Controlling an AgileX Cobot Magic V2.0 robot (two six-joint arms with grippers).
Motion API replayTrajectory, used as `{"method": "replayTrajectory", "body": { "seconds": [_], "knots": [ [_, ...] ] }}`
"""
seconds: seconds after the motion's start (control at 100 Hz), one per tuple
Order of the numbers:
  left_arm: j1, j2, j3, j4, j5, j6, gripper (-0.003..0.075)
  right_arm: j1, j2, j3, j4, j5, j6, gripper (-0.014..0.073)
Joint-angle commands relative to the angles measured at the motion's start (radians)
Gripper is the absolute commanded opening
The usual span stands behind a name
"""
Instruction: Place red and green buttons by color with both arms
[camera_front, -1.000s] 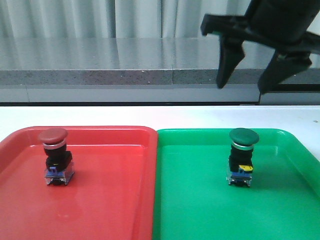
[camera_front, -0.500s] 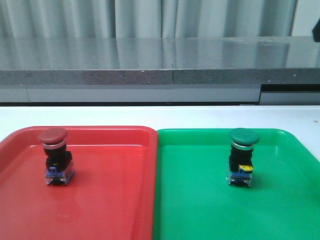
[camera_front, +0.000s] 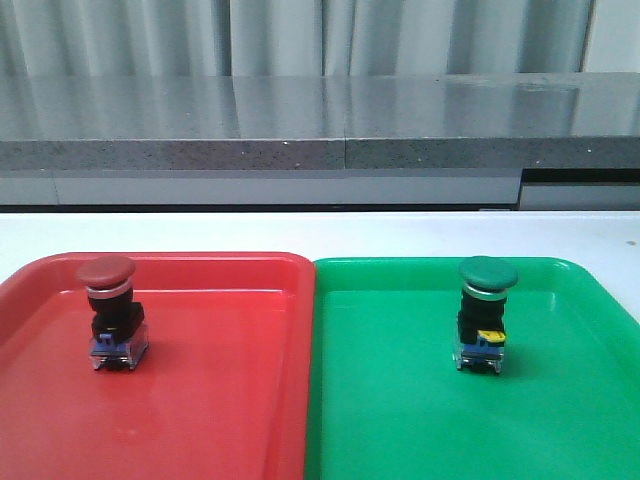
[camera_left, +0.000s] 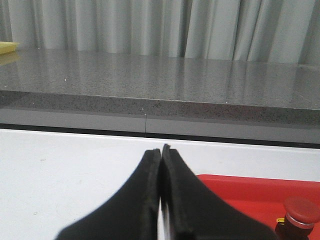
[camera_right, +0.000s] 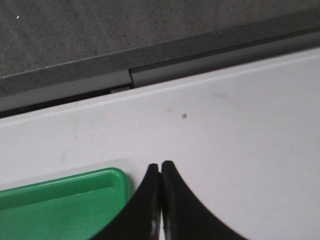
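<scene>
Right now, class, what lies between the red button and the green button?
In the front view, bare tray floor and the two touching rims lie between the red button and green button: the red tray meets the green tray.

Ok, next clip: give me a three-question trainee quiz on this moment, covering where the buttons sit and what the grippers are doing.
1. True or false: the dark red mushroom-head push-button stands upright in the red plastic tray.
2. Multiple choice: the green mushroom-head push-button is
A. lying on the white table
B. standing in the green plastic tray
C. held in a gripper
3. Fill in: in the wrist views, the fingers of the left gripper and the right gripper are pressed ____ with nothing between them.

Key: 1 true; 2 B; 3 together
</scene>
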Motion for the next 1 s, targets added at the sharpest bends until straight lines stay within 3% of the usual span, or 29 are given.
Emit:
{"method": "replayTrajectory", "body": {
  "seconds": [0.0,0.19,0.34,0.77,0.95,0.99],
  "knots": [
    [0.003,-0.034,0.01,-0.009,-0.071,0.0,-0.002,-0.015,-0.078,0.026,-0.047,-0.162,-0.013,-0.0063],
    [0.003,-0.034,0.01,-0.009,-0.077,0.0,-0.002,-0.01,-0.251,0.138,-0.076,-0.327,-0.013,-0.0063],
    [0.003,-0.034,0.01,-0.009,-0.077,0.0,-0.002,-0.01,-0.377,0.213,-0.13,-0.362,-0.013,-0.0063],
    [0.003,-0.034,0.01,-0.009,-0.077,0.0,-0.002,-0.009,-0.822,0.489,-0.082,-0.403,-0.012,-0.0063],
    [0.003,-0.032,0.01,-0.009,-0.077,0.0,-0.002,-0.009,-0.813,0.623,-0.078,-0.537,-0.012,-0.0063],
    [0.003,-0.032,0.01,-0.009,-0.071,0.0,-0.002,-0.008,-0.814,0.618,-0.087,-0.502,-0.012,-0.0063]
  ]
}}
